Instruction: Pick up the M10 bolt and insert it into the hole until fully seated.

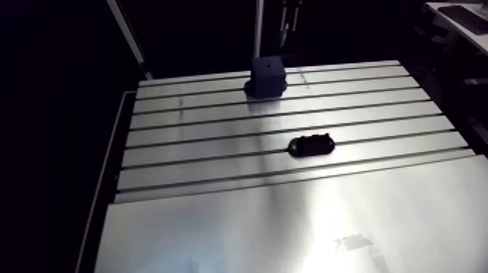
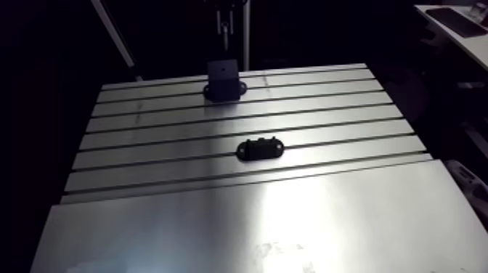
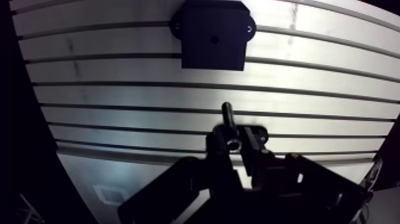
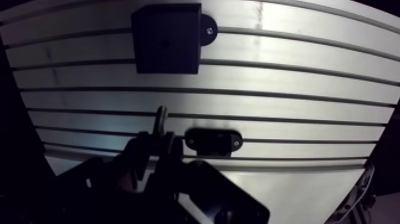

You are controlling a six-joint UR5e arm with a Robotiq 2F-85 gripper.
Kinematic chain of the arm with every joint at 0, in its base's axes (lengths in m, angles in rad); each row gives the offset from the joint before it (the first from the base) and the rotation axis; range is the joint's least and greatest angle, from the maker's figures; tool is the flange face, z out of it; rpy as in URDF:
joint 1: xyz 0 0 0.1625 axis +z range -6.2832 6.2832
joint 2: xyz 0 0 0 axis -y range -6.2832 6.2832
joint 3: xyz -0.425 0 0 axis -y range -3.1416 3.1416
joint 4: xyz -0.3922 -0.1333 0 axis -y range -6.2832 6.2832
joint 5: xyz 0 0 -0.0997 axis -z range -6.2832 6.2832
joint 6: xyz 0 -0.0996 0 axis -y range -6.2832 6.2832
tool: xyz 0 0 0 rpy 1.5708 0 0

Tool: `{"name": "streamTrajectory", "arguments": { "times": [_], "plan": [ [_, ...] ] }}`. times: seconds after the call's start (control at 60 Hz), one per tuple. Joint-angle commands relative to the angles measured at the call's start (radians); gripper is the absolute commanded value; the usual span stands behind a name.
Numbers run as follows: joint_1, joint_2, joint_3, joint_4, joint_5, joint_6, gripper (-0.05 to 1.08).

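Wrist view: the jaws are clenched on the M10 bolt, whose dark shank projects beyond them toward the block; its round head shows between the jaws. The dark square block, at twelve o'clock ahead of the jaws, stands on the slotted aluminium bench. It has a small round hole in its upper face and flange ears at its sides. A black oval holder lies flat on the bench just beside the bolt, at its three o'clock. Arm view: the block sits at twelve o'clock near the bench's far edge. The holder is near the centre, well apart from the block, at its five o'clock.
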State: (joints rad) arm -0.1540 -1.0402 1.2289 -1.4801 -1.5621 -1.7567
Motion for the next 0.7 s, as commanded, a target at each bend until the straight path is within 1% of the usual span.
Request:
{"name": "streamTrajectory", "arguments": {
  "times": [0.017, 0.267, 0.333, 0.45, 0.567, 0.7],
  "plan": [
    [0.005, 0.043, -0.045, 0.016, 0.000, 0.011, 1.08],
    [0.011, 0.085, -0.100, 0.042, 0.000, 0.018, 1.08],
    [0.020, 0.099, -0.123, 0.045, 0.000, 0.018, 1.08],
    [0.023, 0.114, -0.140, 0.049, 0.000, 0.018, 1.08],
    [0.033, 0.134, -0.159, 0.062, -0.006, 0.019, 1.08],
    [0.036, 0.137, -0.166, 0.062, -0.009, 0.019, 1.08]
  ]
}}
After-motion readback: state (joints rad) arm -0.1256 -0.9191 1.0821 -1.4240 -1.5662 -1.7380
